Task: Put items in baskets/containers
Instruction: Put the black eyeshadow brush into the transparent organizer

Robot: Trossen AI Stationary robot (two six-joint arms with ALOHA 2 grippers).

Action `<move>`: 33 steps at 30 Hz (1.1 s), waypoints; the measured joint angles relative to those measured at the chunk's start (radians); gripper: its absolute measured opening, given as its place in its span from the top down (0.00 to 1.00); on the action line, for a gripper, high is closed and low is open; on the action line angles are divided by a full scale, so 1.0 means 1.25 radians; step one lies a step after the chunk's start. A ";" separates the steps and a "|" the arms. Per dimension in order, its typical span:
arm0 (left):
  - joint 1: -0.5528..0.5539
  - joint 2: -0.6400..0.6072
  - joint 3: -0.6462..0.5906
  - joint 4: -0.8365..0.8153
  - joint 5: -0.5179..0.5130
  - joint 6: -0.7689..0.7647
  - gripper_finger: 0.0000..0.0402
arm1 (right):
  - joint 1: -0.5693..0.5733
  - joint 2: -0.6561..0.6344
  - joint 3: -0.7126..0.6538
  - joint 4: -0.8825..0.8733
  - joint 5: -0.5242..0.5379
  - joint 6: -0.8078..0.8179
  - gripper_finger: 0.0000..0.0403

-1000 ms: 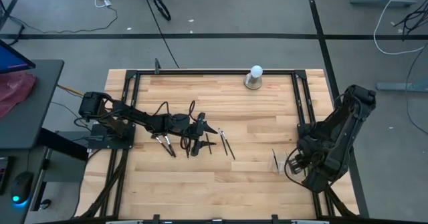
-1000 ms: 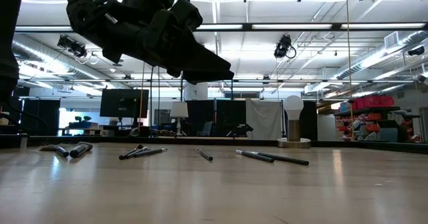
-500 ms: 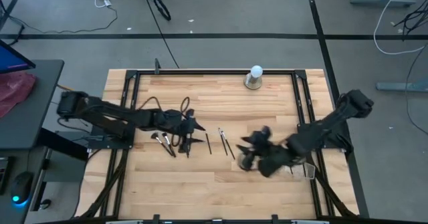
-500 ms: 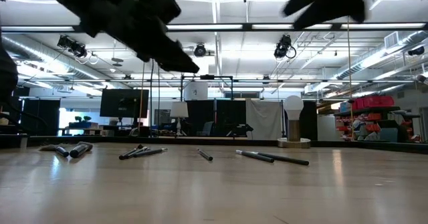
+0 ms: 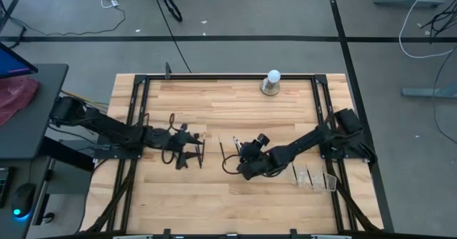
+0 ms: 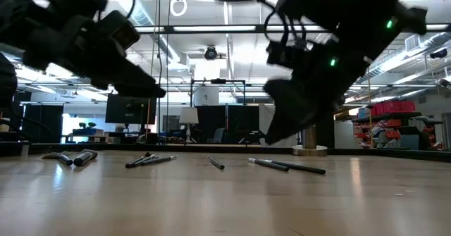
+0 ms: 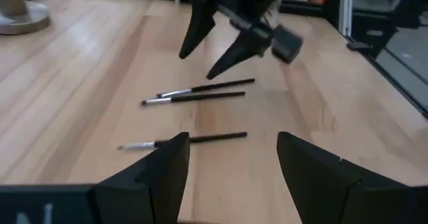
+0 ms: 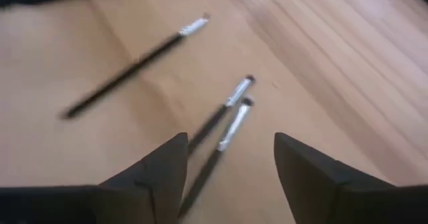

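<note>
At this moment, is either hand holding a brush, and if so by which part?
Neither. The right hand is open above two brushes, touching nothing. The left hand is open too, with a brush's dark handle on the table showing between its fingers.

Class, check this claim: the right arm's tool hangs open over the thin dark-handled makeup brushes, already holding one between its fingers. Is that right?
Not quite. The right tool hangs open over the thin dark-handled makeup brushes but holds nothing: the right wrist view shows an empty gap between its fingers.
</note>
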 joint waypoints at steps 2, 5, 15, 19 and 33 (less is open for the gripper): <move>-0.021 0.000 -0.027 0.052 -0.056 -0.018 0.42 | -0.009 0.021 0.000 -0.010 -0.003 0.003 0.48; -0.045 0.000 -0.049 0.089 -0.141 -0.036 0.42 | -0.018 0.041 -0.009 0.001 -0.015 0.010 0.53; -0.078 0.000 -0.049 0.137 -0.199 -0.054 0.42 | -0.022 0.035 -0.249 0.393 -0.024 0.066 0.70; -0.079 0.000 -0.049 0.154 -0.206 -0.053 0.42 | -0.022 0.033 -0.317 0.516 -0.030 0.038 0.80; -0.079 0.000 -0.049 0.224 -0.178 0.022 0.42 | -0.026 -0.031 -0.345 0.587 -0.044 -0.132 0.98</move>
